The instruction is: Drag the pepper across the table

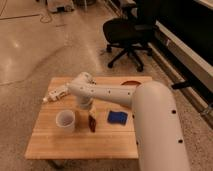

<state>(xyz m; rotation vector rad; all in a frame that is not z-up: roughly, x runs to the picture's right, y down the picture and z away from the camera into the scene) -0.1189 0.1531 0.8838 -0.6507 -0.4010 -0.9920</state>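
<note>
The pepper point(92, 122) is a small dark-red slender object lying on the light wooden table point(100, 146), between a white cup and a blue sponge. My white arm reaches in from the lower right and bends down over the table's middle. The gripper point(86, 107) points down at the pepper's far end, right above it or touching it; I cannot tell which.
A white cup point(65, 120) stands just left of the pepper. A blue sponge point(117, 117) lies to its right. A white object point(54, 94) lies near the left far edge. An orange-red bowl point(131, 82) peeks out behind the arm. An office chair point(126, 35) stands beyond the table.
</note>
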